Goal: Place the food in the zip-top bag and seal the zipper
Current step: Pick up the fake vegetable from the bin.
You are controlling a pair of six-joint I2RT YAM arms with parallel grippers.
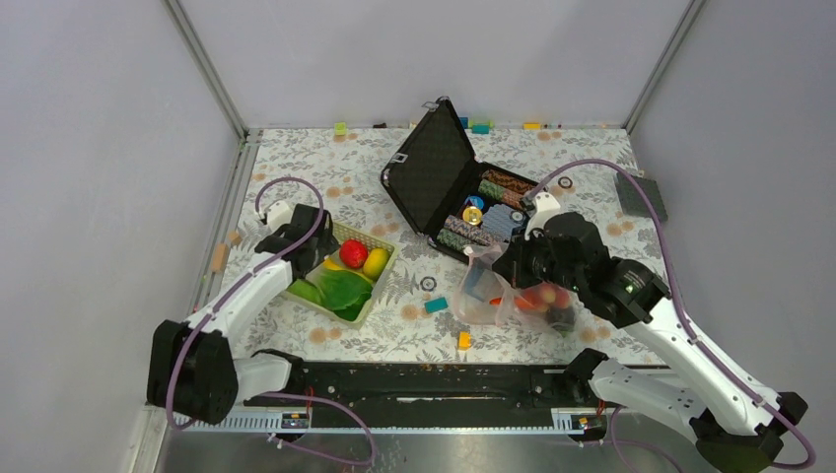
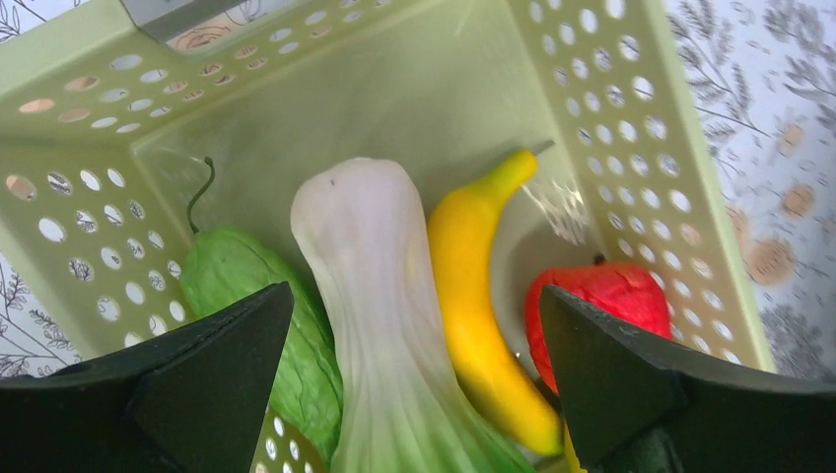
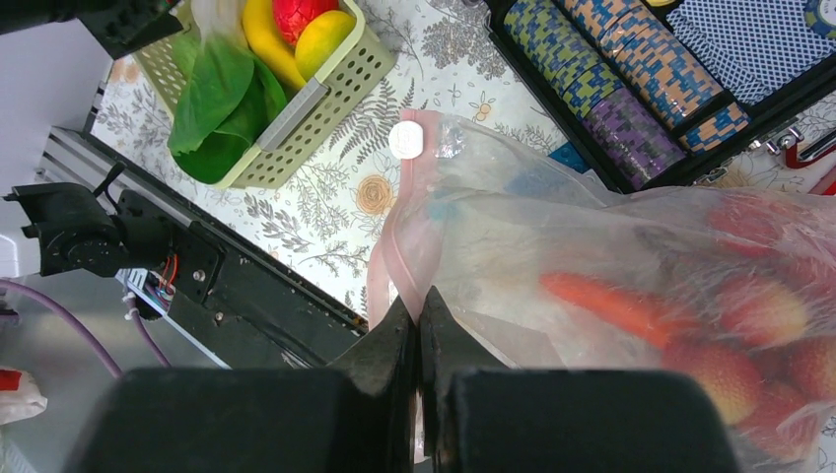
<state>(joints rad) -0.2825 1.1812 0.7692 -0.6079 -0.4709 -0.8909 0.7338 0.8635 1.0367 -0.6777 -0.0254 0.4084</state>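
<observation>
1. Left gripper [image 2: 416, 301]: jaws wide, holding nothing. It hangs over the far-left end of the green basket [image 1: 383, 258], which sits left of centre on the bench [image 1: 592, 168].
2. Basket contents, by the left wrist view: a white-stemmed leafy green [image 2: 370, 286] lies directly between the open fingers, a banana [image 2: 473, 296] touches its right side, a red fruit [image 2: 606, 296] lies beyond that, and a bumpy green gourd [image 2: 232, 281] is on the left against the wall.
3. From above, a yellow fruit [image 1: 376, 261] also lies in the basket beside the red one.
4. Right gripper [image 3: 419, 310]: jaws closed flat on the bag [image 3: 552, 227], pinching it at the pink zipper [image 3: 404, 227].
5. The bag is right of centre on the bench, in front of the open black case [image 1: 434, 177] and well apart from the basket.
6. Bag mouth faces left, toward the basket. Whether the zipper is pressed together along its length cannot be told.
7. Inside the bag: a carrot [image 3: 611, 305], red berries [image 3: 759, 310] and, from above, a dark round fruit [image 1: 562, 317].
8. Rows of chips [image 3: 631, 79] fill the case.
9. A teal block [image 1: 436, 305] and an orange block [image 1: 463, 340] lie loose on the bench, just left of the bag.
</observation>
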